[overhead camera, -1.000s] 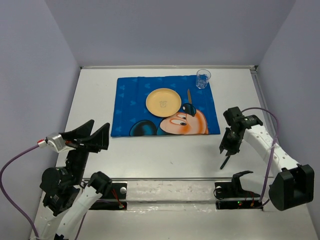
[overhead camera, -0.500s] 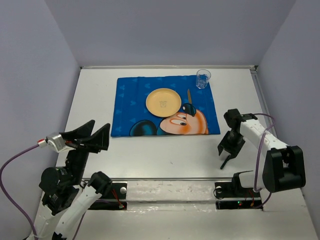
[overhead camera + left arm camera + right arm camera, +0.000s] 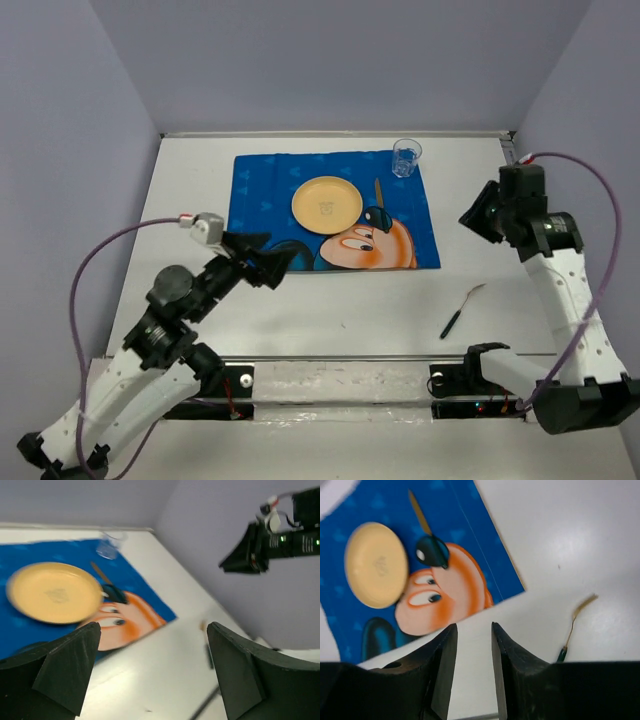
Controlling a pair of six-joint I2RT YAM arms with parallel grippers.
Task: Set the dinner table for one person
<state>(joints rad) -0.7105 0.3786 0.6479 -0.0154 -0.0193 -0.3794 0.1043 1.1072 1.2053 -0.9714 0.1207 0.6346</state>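
Glass [image 3: 406, 157] overhead, outside right-wrist view

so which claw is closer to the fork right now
Right. The right claw hangs above the table, just beyond the fork; the left claw is far across, over the near left of the mat.

Blue cartoon-mouse placemat [image 3: 260, 200] lying flat. Yellow plate [image 3: 327, 204] on mat, far-centre. Thin dark-handled utensil [image 3: 379, 191] on mat just right of plate, near end over printed black nose; type unclear. Clear cup [image 3: 406, 157] upright at mat's far right corner. Second utensil [image 3: 460, 310], gold head, dark handle, off mat, past its near right corner, lying diagonal. Lilac walls [image 3: 330, 60] around.
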